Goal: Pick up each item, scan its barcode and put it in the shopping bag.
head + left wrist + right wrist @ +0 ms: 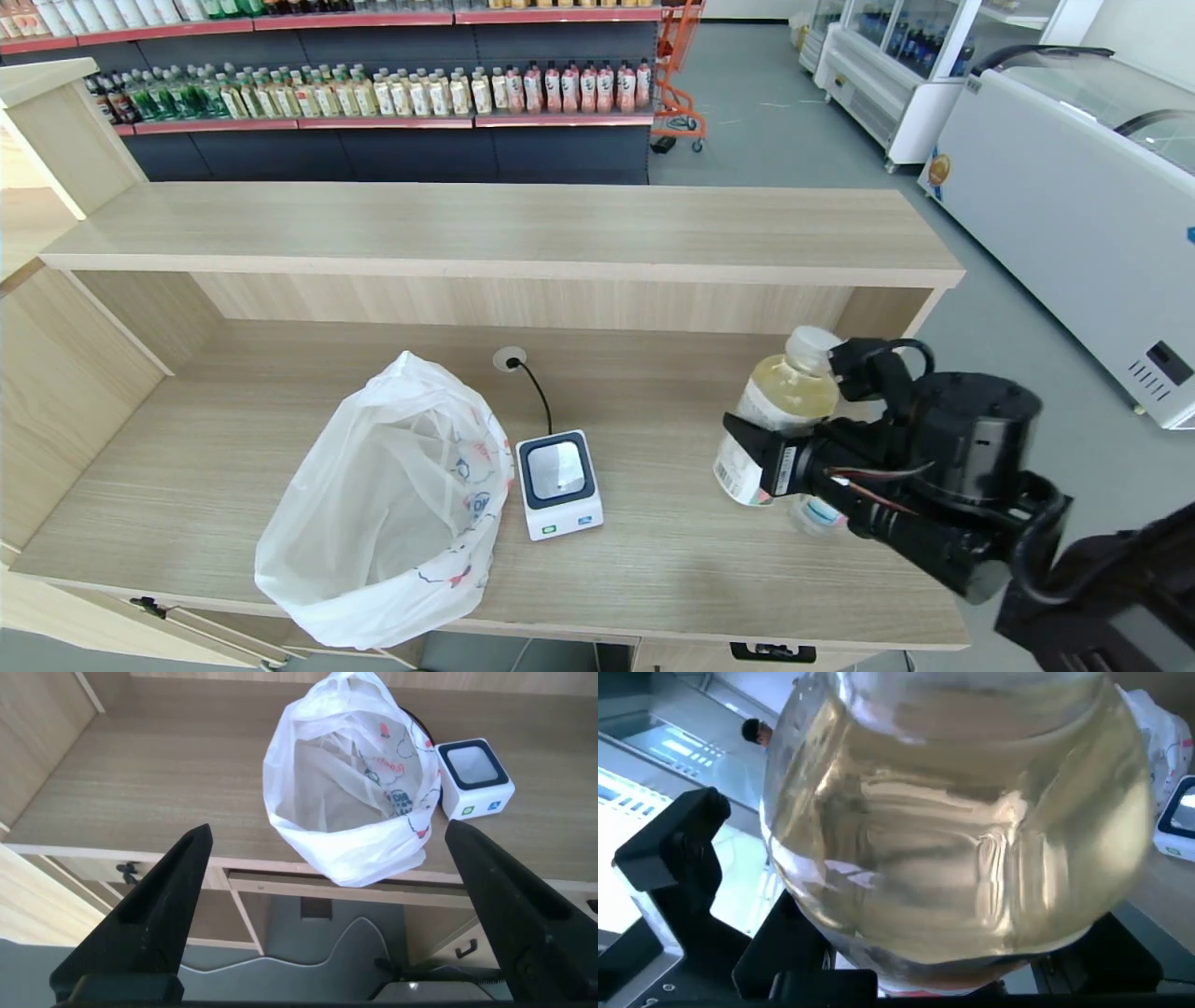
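Note:
A clear bottle [780,411] of pale yellow drink with a white cap and a white label hangs above the right part of the counter, held in my right gripper [803,411], which is shut on it. Close up, the bottle [962,821] bulges between the black fingers [673,849]. The white shopping bag [397,504] stands open at the counter's front, left of centre. Just right of it sits the small white barcode scanner [557,483] with its dark window facing up. My left gripper [332,915] is open, held off the counter's front edge, before the bag [350,784] and scanner [475,777].
The wooden counter [187,467] has a raised back ledge [504,233] and side walls. A black cable [539,392] runs from the scanner to a round port. Shelves of bottles [373,93] stand beyond, and white freezers [1074,177] at the right.

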Robot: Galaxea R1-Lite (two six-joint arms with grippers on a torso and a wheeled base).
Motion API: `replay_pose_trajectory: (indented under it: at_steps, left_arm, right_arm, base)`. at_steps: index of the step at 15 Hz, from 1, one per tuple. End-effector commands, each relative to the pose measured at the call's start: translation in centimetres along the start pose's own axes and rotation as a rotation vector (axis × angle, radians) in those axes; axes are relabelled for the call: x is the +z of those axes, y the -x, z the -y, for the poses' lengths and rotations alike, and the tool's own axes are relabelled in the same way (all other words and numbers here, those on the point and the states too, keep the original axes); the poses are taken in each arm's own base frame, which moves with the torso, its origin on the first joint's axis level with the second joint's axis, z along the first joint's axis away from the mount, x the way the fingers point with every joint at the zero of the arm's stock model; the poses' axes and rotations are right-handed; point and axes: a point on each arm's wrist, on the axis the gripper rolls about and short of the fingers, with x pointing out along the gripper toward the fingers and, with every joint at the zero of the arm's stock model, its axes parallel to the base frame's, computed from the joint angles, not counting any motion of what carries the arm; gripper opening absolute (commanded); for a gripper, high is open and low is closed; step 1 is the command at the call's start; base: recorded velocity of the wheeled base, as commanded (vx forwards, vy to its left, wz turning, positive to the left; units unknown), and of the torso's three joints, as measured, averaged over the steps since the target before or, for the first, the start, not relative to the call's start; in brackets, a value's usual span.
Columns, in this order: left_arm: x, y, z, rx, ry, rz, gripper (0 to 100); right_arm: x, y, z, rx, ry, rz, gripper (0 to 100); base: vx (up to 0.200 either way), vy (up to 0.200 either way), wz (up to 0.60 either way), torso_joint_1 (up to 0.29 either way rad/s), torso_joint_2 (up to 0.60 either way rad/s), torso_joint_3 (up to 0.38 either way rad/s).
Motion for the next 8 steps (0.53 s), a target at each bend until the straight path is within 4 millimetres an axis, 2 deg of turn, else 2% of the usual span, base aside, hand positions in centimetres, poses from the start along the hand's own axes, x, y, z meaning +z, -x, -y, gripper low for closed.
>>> replay_pose_trajectory:
  at_steps: [1, 4, 6, 8]
  left_arm:
    - [0.0, 0.0, 0.0, 0.000, 0.000, 0.001, 100]
    - [0.0, 0.0, 0.0, 0.000, 0.002, 0.001, 100]
    - [0.0, 0.0, 0.0, 0.000, 0.000, 0.001, 100]
    - [0.0, 0.0, 0.0, 0.000, 0.002, 0.001, 100]
  right_arm:
    - [7.3, 8.7, 0.3, 0.311, -0.160, 0.075, 0]
    - [11.1, 12.4, -0.1, 0.569, -0.242, 0.022, 0]
    - [13.6, 13.7, -0.7, 0.677, -0.264, -0.021, 0]
    - [15.1, 14.4, -1.3, 0.748, -0.280, -0.026, 0]
  base:
    - [0.000, 0.000, 0.00, 0.000, 0.00, 0.000]
    - [0.000, 0.000, 0.00, 0.000, 0.00, 0.000]
    - [0.000, 0.000, 0.00, 0.000, 0.00, 0.000]
    - [0.000, 0.000, 0.00, 0.000, 0.00, 0.000]
